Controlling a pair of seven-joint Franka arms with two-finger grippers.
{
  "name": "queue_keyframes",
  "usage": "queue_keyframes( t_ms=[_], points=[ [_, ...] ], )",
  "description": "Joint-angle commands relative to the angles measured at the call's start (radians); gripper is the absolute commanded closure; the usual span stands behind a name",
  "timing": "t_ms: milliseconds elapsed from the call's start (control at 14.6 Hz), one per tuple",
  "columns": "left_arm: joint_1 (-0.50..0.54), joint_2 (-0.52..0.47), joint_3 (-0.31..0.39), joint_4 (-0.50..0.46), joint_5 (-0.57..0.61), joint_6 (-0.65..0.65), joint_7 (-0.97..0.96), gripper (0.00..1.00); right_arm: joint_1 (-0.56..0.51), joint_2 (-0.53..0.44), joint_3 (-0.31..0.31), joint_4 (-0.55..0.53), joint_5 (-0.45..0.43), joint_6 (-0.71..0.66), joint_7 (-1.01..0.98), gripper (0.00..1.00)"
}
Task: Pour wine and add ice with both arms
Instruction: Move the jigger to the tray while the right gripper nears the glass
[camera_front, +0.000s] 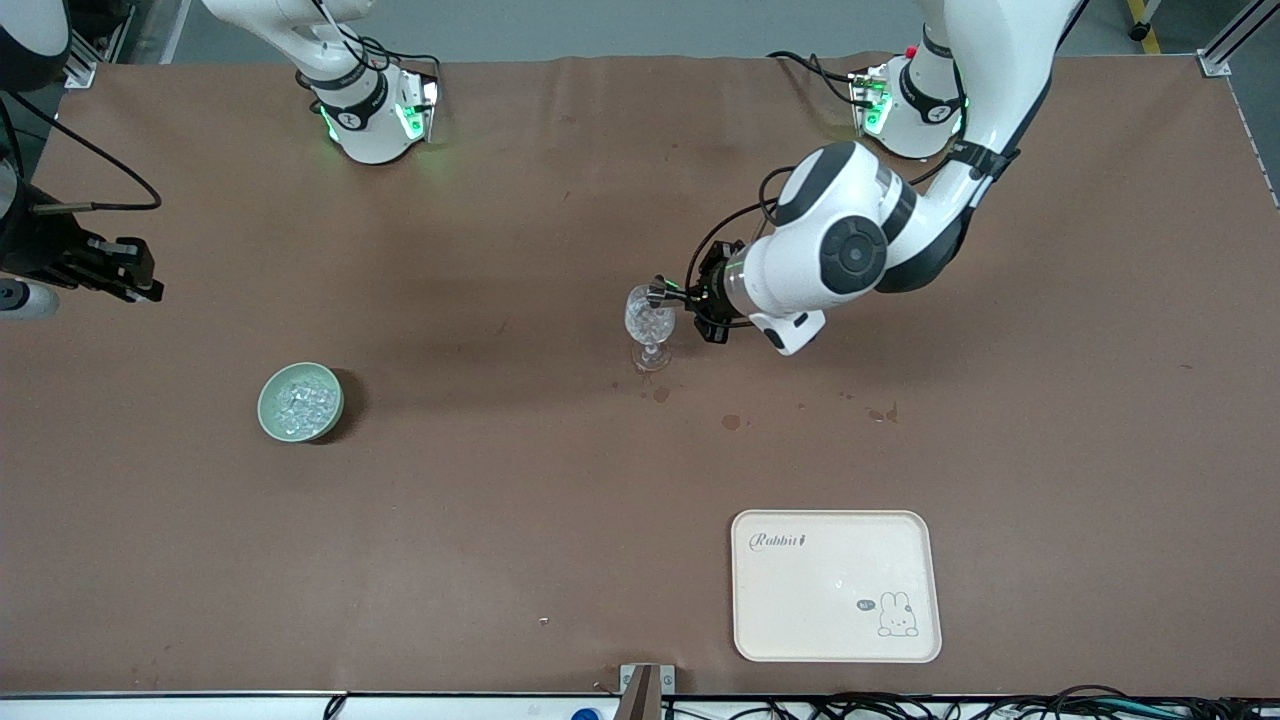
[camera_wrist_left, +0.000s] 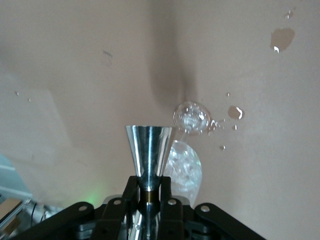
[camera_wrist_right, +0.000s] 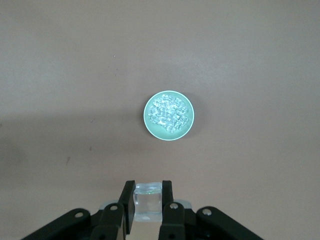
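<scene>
Front view: table covered in matte brown sheet (camera_front: 500, 520), a few dark wet spots on it. Landmark = cut-glass stemmed goblet (camera_front: 650, 320), faceted bowl, round clear foot, standing upright mid-table. Left gripper (camera_front: 668, 295) is at the goblet's rim, jaws clamped on a shiny conical metal jigger (camera_front: 658, 292) tipped against the glass. Small round pale-green bowl (camera_front: 300, 401), smooth glazed look, sits well apart from the goblet toward the right arm's end and a bit nearer the camera, heaped with ice (camera_front: 303, 400): small clear glittering chunks. Cream rounded-rectangle plastic tray (camera_front: 836, 585) with rabbit print lies nearer the camera than the goblet. Right gripper (camera_front: 135, 275) is up at the table edge on the right arm's end, well apart from the goblet.

Left wrist view: jaws pinched on the jigger's narrow waist (camera_wrist_left: 148, 187); polished flared cone, mirror finish. Goblet foot (camera_wrist_left: 191, 118) and faceted bowl show just beside the jigger. Liquid droplets on the sheet near the foot.

Right wrist view: right gripper's jaws closed on one clear blocky ice cube (camera_wrist_right: 147, 201), frosted faces. Green bowl of ice (camera_wrist_right: 169, 115) below it, circular, thin rim; cube not over the bowl.
</scene>
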Motion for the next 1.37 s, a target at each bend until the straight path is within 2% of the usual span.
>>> queue_keyframes(
  t_ms=[0, 274, 547, 889, 1026, 1163, 1300],
  points=[
    [0.035, 0.001, -0.001, 0.031, -0.087, -0.022, 0.066, 1.0, 0.003, -0.02, -0.001, -0.022, 0.001, 0.006, 0.012, 0.93],
    [0.141, 0.027, 0.002, 0.07, -0.256, -0.022, 0.266, 1.0, 0.005, -0.02, -0.001, -0.022, 0.001, 0.009, 0.012, 0.93],
    [0.252, 0.182, 0.002, 0.216, -0.345, -0.022, 0.377, 1.0, 0.048, -0.017, 0.002, -0.022, 0.003, 0.021, 0.084, 0.93],
    [0.353, 0.381, 0.003, 0.393, -0.446, 0.016, 0.57, 1.0, 0.224, 0.029, 0.002, -0.018, 0.003, 0.059, 0.321, 0.94],
    [0.397, 0.45, 0.003, 0.42, -0.55, 0.034, 0.702, 1.0, 0.307, 0.073, 0.002, 0.001, 0.006, 0.075, 0.413, 0.95],
    [0.43, 0.496, 0.003, 0.425, -0.705, 0.063, 0.793, 1.0, 0.399, 0.147, 0.002, 0.043, 0.006, 0.12, 0.525, 0.95],
    [0.434, 0.522, 0.032, 0.44, -0.759, 0.064, 0.865, 1.0, 0.486, 0.219, 0.002, 0.086, 0.003, 0.145, 0.657, 0.95]
  ],
)
